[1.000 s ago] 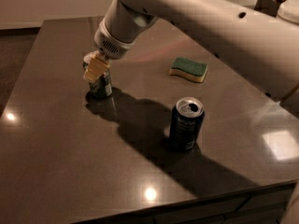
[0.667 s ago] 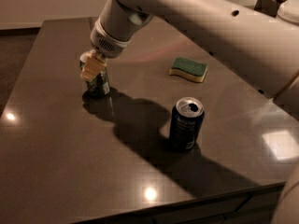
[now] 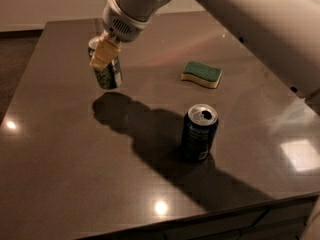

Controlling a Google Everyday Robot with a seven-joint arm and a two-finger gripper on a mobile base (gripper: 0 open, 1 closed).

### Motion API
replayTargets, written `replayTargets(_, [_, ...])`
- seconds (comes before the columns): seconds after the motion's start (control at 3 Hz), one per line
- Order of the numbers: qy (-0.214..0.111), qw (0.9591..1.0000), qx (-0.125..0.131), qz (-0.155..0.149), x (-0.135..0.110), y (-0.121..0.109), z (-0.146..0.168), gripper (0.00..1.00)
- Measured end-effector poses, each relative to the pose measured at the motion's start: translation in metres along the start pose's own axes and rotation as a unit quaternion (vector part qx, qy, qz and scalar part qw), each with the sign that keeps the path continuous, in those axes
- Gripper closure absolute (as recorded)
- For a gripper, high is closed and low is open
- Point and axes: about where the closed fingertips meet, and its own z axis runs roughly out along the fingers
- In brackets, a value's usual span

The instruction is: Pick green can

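The green can (image 3: pixel 109 73) is a small light-green drink can with dark markings. It hangs in the air above the dark table (image 3: pixel 65 174) at the left, slightly tilted, with its shadow on the table below it. My gripper (image 3: pixel 103 51) is shut on the can's upper part; its pale yellow fingers (image 3: pixel 102 55) cover part of the can's upper side. The white arm reaches in from the upper right.
A dark blue can (image 3: pixel 199 133) with a silver open top stands upright right of centre. A green-topped sponge (image 3: pixel 201 74) lies behind it. The table's front edge runs along the bottom and its left edge meets dark floor.
The gripper has risen with the green can in it; the can has left the table and now hangs above it. The blue can and the sponge have not moved.
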Motion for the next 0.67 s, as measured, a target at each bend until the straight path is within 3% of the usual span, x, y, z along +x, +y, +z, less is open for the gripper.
replayTargets(0.33, [-0.008, 0.9997, 0.003, -0.023, -0.0025, -0.0092, -0.0520, 1.00])
replayTargets(0.67, [-0.008, 0.9997, 0.003, -0.023, -0.0026, -0.0092, -0.0520, 1.00])
